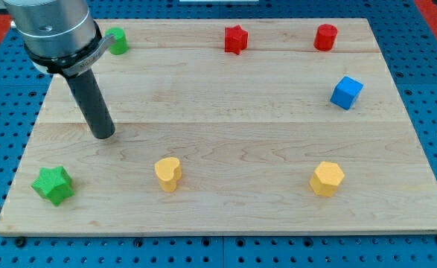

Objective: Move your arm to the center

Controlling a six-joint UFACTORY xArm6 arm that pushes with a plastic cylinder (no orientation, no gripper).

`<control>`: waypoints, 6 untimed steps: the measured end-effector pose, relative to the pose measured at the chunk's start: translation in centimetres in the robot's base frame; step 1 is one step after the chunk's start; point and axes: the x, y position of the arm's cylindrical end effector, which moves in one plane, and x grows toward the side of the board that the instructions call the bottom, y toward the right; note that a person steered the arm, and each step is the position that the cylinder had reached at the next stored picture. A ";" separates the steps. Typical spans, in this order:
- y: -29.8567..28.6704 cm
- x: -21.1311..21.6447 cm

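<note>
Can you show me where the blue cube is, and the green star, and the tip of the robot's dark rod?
blue cube block point(346, 92), camera view, on its front face.
green star-shaped block point(53, 184), camera view, on its top middle.
my tip, the dark rod's lower end point(103, 135), camera view, at its very end on the wooden board.

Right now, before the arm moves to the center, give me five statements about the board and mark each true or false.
1. My tip sits left of the board's middle. True.
2. My tip touches the yellow heart. False: the heart lies apart, toward the view's bottom right of the tip.
3. The red star and red cylinder sit along the view's top edge. True.
4. The blue cube is at the view's bottom left. False: it is at the right; the green star holds the bottom left.
5. The yellow hexagon is at the bottom right. True.
</note>
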 end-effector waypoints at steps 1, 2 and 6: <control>0.0 0.0; 0.8 -2.6; 21.0 -9.2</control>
